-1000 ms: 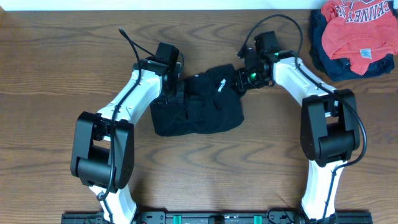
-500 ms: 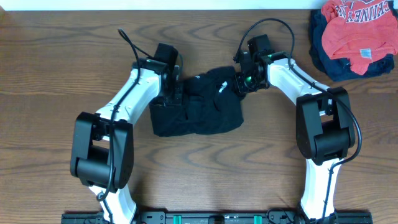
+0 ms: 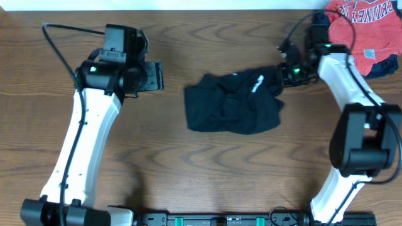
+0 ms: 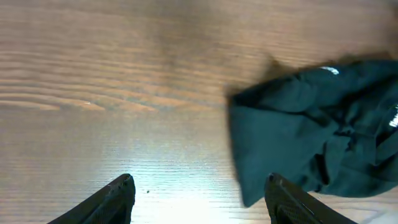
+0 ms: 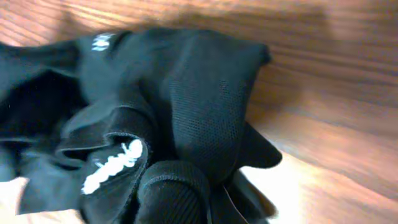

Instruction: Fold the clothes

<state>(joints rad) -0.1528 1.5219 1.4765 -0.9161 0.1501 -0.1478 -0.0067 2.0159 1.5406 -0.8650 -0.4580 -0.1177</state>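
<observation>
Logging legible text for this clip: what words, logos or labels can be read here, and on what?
Nothing reads clearly enough to quote.
Red shirt: white block lettering, cut by the frame edge, too small to read.
Black shirt: small white logo, blurred, unreadable.
Neck label: white patch, unreadable.

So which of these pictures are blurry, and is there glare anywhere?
Overhead view: sharp, evenly lit. Left wrist view: smeared wood grain, glare on the table near the bottom edge. Right wrist view: black shirt too close, soft; wood behind blurred.
</observation>
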